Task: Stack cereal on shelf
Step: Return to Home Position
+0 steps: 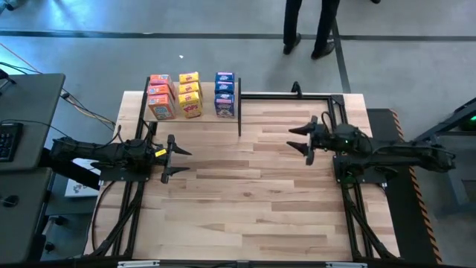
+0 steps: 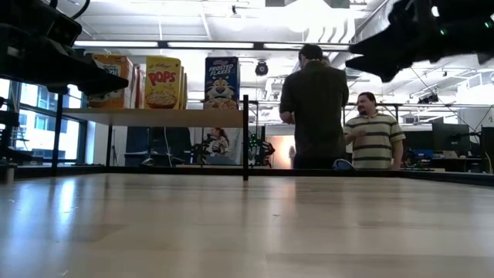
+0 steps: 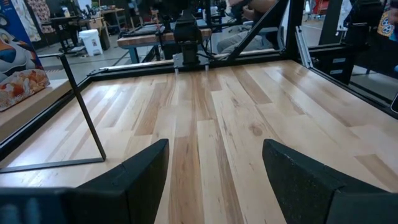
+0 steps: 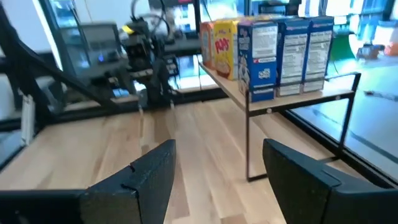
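Observation:
The cereal boxes stand upright on their bottoms on the shelf (image 1: 207, 116) at the table's far left: an orange-red row (image 1: 160, 94), a yellow row (image 1: 190, 94) and a blue row (image 1: 224, 93). The low view shows them on the raised board (image 2: 154, 117). In the right wrist view the blue boxes (image 4: 286, 50) are nearest. My left gripper (image 1: 175, 158) hovers open at the table's left side with nothing between its fingers (image 3: 214, 180). My right gripper (image 1: 303, 140) hovers open at the right side, also with nothing in it (image 4: 217, 180), well clear of the shelf.
Bare wood tabletop (image 1: 245, 186) lies between the two arms. Thin black shelf posts (image 1: 239, 112) stand at the shelf's right end. Two people (image 2: 312, 108) stand beyond the far edge. A desk with a keyboard (image 1: 15, 134) sits off the table's left.

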You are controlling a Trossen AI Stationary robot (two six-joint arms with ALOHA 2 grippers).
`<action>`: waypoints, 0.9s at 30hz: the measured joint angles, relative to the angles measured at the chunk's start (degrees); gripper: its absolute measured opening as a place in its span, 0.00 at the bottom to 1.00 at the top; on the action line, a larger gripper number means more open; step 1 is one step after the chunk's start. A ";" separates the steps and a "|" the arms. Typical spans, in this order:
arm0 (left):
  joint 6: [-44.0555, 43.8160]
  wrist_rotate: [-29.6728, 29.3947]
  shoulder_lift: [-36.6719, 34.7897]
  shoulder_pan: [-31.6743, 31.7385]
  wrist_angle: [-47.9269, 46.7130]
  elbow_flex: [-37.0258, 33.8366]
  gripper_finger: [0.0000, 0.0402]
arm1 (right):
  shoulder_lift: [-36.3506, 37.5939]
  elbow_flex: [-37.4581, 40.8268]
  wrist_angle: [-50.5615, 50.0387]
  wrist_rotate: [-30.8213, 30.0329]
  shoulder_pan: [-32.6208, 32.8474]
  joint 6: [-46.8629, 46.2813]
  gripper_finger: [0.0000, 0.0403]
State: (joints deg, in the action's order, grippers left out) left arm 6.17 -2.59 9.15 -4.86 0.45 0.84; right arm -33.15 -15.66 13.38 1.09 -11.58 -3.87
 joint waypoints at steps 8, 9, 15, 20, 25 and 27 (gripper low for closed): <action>0.00 -0.01 -0.01 0.00 0.02 0.00 0.62 | 3.88 12.13 13.97 -5.11 5.41 -3.15 0.58; 0.00 -0.02 -0.02 0.00 0.02 -0.01 0.62 | 4.29 13.21 14.53 -5.93 6.06 -3.62 0.58; 0.00 0.00 -0.02 0.00 0.02 0.00 0.62 | 6.12 15.06 12.83 -10.52 9.67 -3.82 0.58; 0.00 0.00 -0.02 0.00 0.00 -0.02 0.62 | 6.25 15.06 7.77 -14.19 11.06 -3.60 0.58; 0.00 0.00 -0.02 0.00 0.02 -0.02 0.62 | 6.19 15.04 3.53 -17.30 11.26 -4.13 0.58; 0.00 0.00 -0.02 0.00 0.00 0.00 0.62 | 6.21 15.04 3.16 -18.26 11.26 -5.21 0.58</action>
State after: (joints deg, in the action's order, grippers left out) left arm 6.17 -2.59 9.13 -4.86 0.45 0.84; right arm -26.94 -0.62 16.54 -17.17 -0.32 -9.08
